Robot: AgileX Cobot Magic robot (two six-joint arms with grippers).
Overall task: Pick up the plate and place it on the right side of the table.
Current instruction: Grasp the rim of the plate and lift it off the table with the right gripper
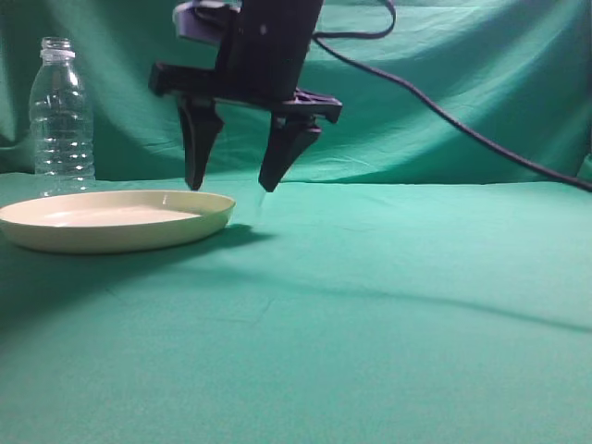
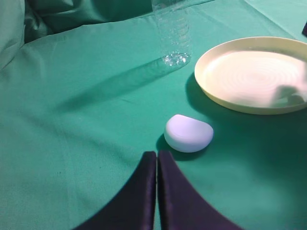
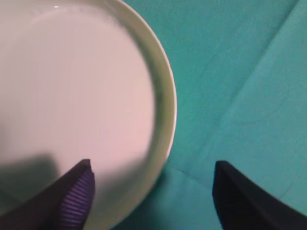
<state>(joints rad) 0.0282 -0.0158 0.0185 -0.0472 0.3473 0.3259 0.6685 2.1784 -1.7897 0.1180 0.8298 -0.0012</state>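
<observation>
The right claw [image 1: 231, 189] is held wide open and empty above the plate's [image 1: 116, 220] rim at its 3 o'clock edge, one finger over the plate, one outside. The approach is judged underway; descent and closing are called for next. The plate lies left on the worktop [image 1: 388, 296]. The left claw [image 2: 157, 163] is clenched, empty.

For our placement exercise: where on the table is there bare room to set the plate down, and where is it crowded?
Free: the table right of the plate, and in front of it. Crowded: the left, where the bottle stands behind the plate, a small white object lies nearby, and the open right hand hangs over the rim.
</observation>
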